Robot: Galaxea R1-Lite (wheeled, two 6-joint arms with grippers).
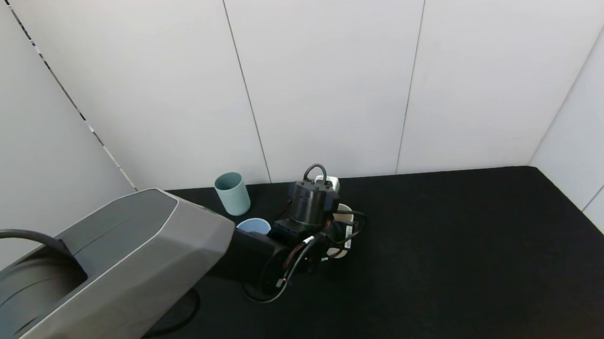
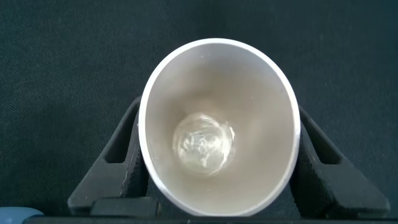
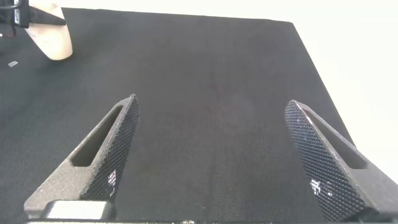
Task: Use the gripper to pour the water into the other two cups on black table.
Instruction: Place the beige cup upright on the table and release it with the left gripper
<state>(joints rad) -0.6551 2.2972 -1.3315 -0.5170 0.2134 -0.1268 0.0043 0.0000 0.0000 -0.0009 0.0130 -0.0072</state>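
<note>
My left gripper is opening around the cream-beige cup, just right of the light blue cup. In the left wrist view the cream cup sits between the two black fingers, mouth toward the camera, with a little water at its bottom. The teal green cup stands upright at the back of the black table, behind the light blue cup. My right gripper is open and empty over bare table; the cream cup shows far off in its view.
White wall panels close the table at the back and on the right. My left arm's grey upper link covers the table's front left. Bare tabletop stretches to the right of the cups.
</note>
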